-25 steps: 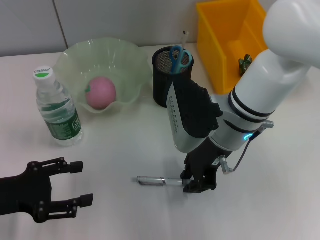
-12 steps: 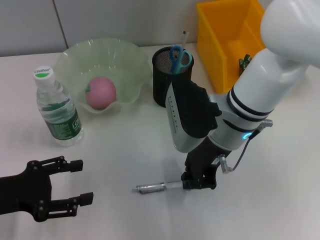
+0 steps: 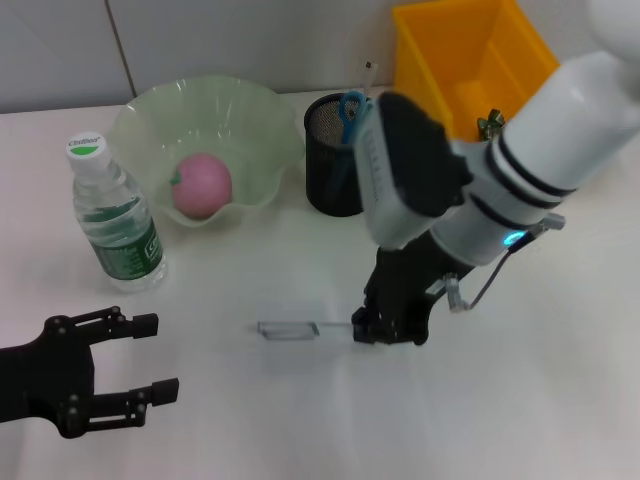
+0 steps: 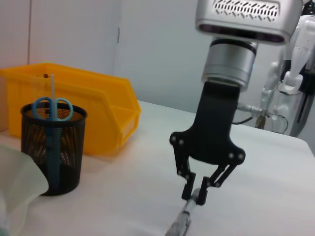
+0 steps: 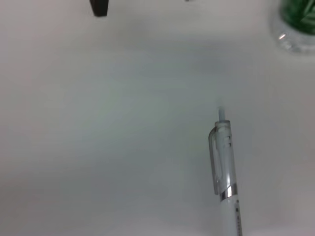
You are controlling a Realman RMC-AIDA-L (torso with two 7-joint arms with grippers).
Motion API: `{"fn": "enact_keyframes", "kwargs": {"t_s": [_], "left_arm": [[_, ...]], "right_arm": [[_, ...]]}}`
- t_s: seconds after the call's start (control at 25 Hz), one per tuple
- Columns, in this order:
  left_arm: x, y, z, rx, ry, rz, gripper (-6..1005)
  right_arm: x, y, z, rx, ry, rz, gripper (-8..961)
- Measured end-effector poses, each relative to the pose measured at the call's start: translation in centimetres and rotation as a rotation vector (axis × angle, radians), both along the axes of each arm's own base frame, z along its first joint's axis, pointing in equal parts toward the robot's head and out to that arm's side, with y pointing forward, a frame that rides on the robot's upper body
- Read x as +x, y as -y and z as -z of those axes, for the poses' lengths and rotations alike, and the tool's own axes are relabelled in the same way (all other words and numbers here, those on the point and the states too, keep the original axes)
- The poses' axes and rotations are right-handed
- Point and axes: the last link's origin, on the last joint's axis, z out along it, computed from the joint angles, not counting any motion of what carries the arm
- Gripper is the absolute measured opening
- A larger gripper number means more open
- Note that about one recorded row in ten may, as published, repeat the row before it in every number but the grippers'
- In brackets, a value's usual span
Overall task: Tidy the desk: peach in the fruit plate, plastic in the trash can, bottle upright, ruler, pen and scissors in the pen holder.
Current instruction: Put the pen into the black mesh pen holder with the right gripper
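Clear-barrelled pen [image 3: 300, 329] is pinched at one end by the right gripper [image 3: 385, 335], just off the desk [image 3: 240, 420]. Pen step underway. Next: carry to pen holder [image 3: 335, 160], tip upright, drop beside scissors [image 3: 349, 107]. Left gripper [image 3: 135, 360] parked, fingers wide.

You only get part of the pen [image 3: 290, 329]: its writing end is buried in the right gripper [image 3: 385, 335], and the head view smears it. The ruler [image 3: 369, 72] barely registers behind the pen holder [image 3: 325, 165].
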Motion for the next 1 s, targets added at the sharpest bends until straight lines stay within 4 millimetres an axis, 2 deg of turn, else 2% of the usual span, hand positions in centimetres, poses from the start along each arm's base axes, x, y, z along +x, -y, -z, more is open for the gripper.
{"fn": "enact_keyframes", "kwargs": {"t_s": [0.52, 0.56, 0.72, 0.76, 1.0], "left_arm": [[-0.1, -0.1, -0.5, 0.005, 0.002, 0.002, 796], [0.0, -0.2, -0.5, 0.004, 0.003, 0.004, 796], [0.2, -0.2, -0.4, -0.002, 0.007, 0.009, 796], [0.2, -0.2, -0.4, -0.004, 0.009, 0.010, 796], [0.6, -0.3, -0.2, -0.027, 0.014, 0.011, 796]], "right_arm": [[0.6, 0.8, -5.3, 0.188, -0.308, 0.059, 127], [1.0, 0.8, -6.2, 0.221, -0.372, 0.074, 127], [1.8, 0.8, -7.6, 0.282, -0.466, 0.093, 127], [2.6, 0.6, -8.4, 0.333, -0.520, 0.099, 127], [4.2, -0.1, -9.4, 0.445, -0.676, 0.124, 126]]}}
